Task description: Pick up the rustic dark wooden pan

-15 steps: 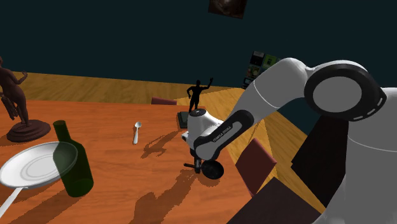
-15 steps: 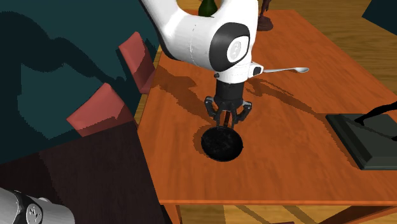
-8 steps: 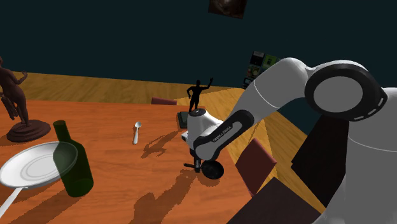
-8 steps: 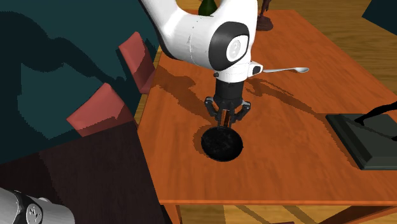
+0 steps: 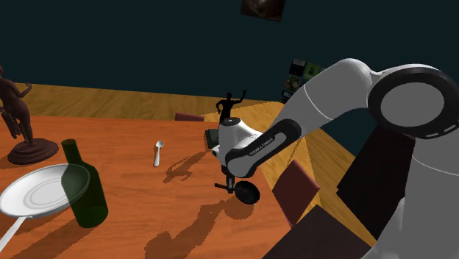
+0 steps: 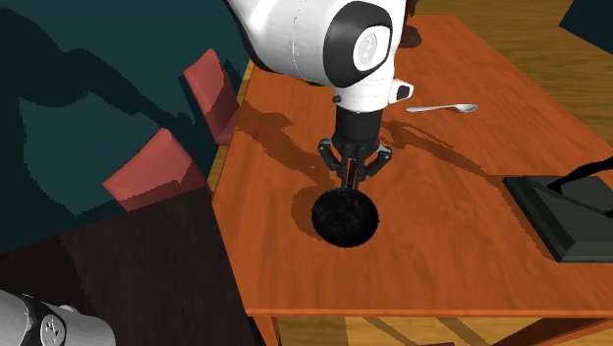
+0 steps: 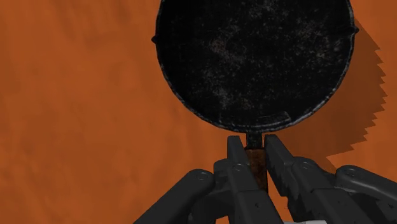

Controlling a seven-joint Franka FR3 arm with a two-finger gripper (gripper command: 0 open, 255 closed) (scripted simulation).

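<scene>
Green bottle (image 5: 84, 193) beside white pan (image 5: 37, 193); spoon (image 5: 157, 152) on orange table (image 5: 132, 184); brown statuette (image 5: 18, 118), black figurine (image 5: 229, 109) farther back.

White arm (image 5: 324, 96) reaches fwd & down, elbow bent, wrist approx vertical, tool (image 6: 352, 177) pointing straight down. Both fingers (image 7: 236, 162) close together, clamped either side of thin handle of the pan (image 7: 254, 57).

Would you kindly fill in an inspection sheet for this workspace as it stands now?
Surface: orange-brown wooden table, crossed by the arm's shadows.
Job's things: round black rough pan, its short handle clasped; its offset shadow suggests it is raised.
Clutter: green bottle, white round pan, silver spoon, brown figurine, black figurine.
Grippers: black two-finger gripper, shut on the pan's handle.
Cables: nothing seen.
Surroundings: red-seated chairs, dark teal walls.
</scene>
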